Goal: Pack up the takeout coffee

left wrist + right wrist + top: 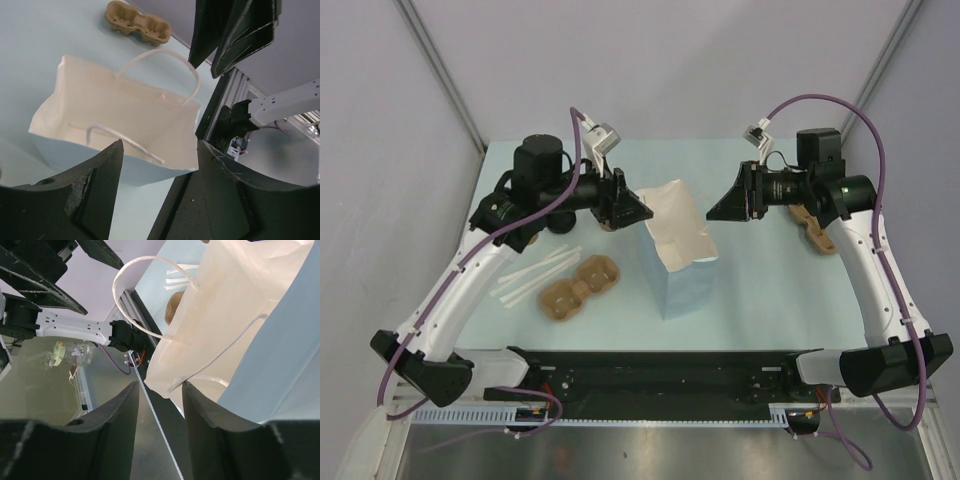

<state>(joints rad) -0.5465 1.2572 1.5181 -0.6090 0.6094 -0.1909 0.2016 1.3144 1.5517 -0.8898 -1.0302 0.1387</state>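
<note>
The paper bag (678,262) stands mid-table (760,295). A cup carrier (579,287) lies left of it, straws (535,274) just beyond that, and a second carrier (815,228) lies behind at the right.

Pale blue tabletop (760,290), centre of frame, matte. Grey-lilac wall panels (670,60) behind and at both sides. Aluminium frame struts (438,72) slanting in upper left and upper right corners. Brushed metal sheet (650,455) along bottom edge. Even, soft lighting.
</note>
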